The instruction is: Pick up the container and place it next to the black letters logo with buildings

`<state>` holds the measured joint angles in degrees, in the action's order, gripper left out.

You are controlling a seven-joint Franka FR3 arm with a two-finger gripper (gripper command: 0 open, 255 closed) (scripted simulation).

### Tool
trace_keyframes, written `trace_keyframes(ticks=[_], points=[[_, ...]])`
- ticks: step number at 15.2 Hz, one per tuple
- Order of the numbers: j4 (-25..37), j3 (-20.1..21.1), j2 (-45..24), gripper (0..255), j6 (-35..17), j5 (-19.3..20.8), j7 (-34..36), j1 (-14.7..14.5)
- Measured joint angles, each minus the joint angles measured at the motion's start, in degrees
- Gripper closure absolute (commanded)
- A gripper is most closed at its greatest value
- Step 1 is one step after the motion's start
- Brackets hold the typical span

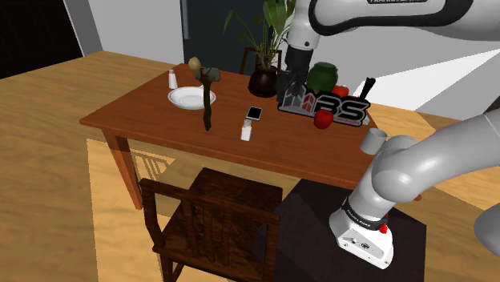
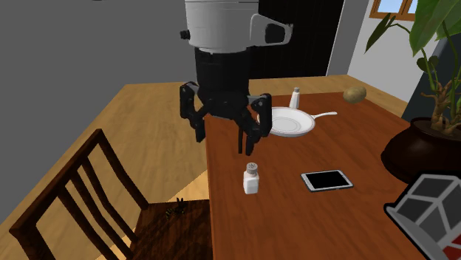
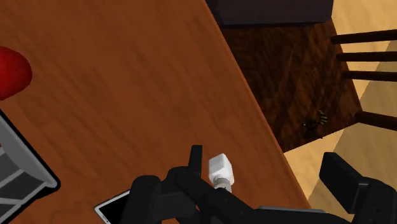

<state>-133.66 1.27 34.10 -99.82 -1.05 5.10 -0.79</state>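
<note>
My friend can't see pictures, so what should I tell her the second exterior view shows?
A black gripper hangs open above a small white shaker near the edge of a brown table. Nearby lie a phone and a white plate; a dark chair stands beside.

Noted reddish-brown wood grain across the table (image 1: 136, 118), plain white on the plate (image 1: 191, 98) and the shaker (image 2: 251, 179), red on the apple (image 1: 323, 118), black lettering on the logo (image 1: 340, 106), black on the gripper (image 2: 224, 145).

I saw the small white shaker (image 1: 246, 130), grey-capped, standing upright near the worktop's (image 1: 152, 116) edge, well apart from the black-lettered logo (image 1: 348, 108) with building shapes, upright too.
</note>
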Motion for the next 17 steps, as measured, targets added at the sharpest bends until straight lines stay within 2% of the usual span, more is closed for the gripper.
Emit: trace_keyframes(ticks=[10,14,17], points=[[3.3,-1.2,-19.4,0,-16.4,0.4,-2.8,0.4],[6.5,-1.5,-27.5,0,-21.4,0.4,-3.8,0.5],[7.4,-1.6,-31.2,0,-24.2,0.3,-4.4,0.6]])
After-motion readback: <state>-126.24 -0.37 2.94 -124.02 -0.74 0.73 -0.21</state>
